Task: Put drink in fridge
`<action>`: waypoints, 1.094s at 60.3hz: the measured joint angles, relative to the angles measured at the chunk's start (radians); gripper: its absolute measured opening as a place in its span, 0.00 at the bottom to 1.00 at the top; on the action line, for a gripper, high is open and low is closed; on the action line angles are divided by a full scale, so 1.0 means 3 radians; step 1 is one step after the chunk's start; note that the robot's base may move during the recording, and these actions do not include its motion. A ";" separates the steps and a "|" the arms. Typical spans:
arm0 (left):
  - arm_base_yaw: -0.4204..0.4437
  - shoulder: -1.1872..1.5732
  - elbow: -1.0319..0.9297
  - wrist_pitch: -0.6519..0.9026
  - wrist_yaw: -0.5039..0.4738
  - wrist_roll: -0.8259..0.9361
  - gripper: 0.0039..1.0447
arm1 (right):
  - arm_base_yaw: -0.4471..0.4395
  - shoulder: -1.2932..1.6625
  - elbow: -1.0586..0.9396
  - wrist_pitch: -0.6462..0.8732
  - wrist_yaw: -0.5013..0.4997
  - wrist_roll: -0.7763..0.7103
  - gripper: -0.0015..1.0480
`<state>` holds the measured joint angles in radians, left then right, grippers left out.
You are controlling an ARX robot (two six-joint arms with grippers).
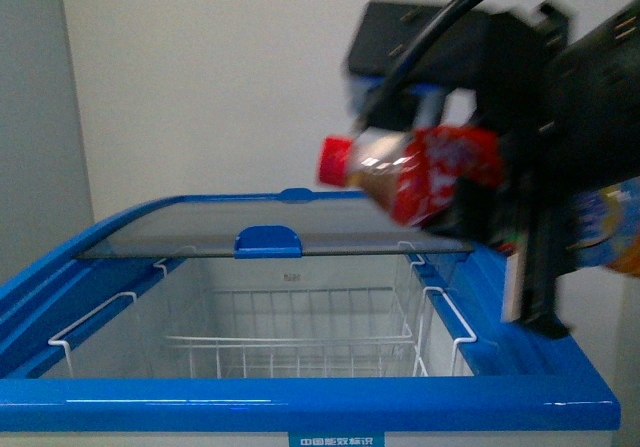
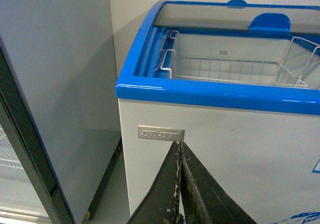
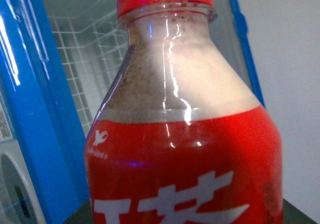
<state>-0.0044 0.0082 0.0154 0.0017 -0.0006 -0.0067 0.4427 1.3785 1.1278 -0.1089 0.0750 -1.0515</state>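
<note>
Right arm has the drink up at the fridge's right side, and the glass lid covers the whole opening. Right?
Not quite. The right gripper does hold the drink at the fridge's right side, but the front view shows the glass lid slid to the back, with the wire baskets in front uncovered.

Drink showing red cap, white-lettered red label, brown liquid, fridge showing blue rim, white body, white wire baskets.
</note>
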 joint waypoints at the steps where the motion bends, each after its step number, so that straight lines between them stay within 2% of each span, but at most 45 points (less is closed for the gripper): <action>1: 0.0000 -0.0001 0.0000 -0.0001 0.0003 0.0000 0.02 | 0.0042 0.0114 0.0064 0.0000 0.0010 -0.0023 0.38; 8: 0.0000 -0.0006 0.0000 -0.0001 0.0001 0.0000 0.02 | 0.0207 0.0656 0.0431 0.0048 0.0036 -0.0078 0.38; 18: 0.0000 -0.0006 0.0000 -0.0001 0.0001 0.0000 0.02 | 0.0253 0.1038 0.0712 0.0080 0.0055 -0.0081 0.38; 37: 0.0000 -0.0006 0.0000 -0.0001 0.0001 0.0000 0.02 | 0.0117 0.1812 0.1166 0.0415 0.0135 0.0001 0.38; 66: 0.0000 -0.0006 0.0000 -0.0001 0.0003 0.0001 0.02 | 0.0053 0.2359 0.1488 0.0830 0.0340 0.0094 0.38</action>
<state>-0.0044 0.0063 0.0154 0.0013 0.0002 -0.0063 0.4587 2.0861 1.5742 0.1402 0.1768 -1.0233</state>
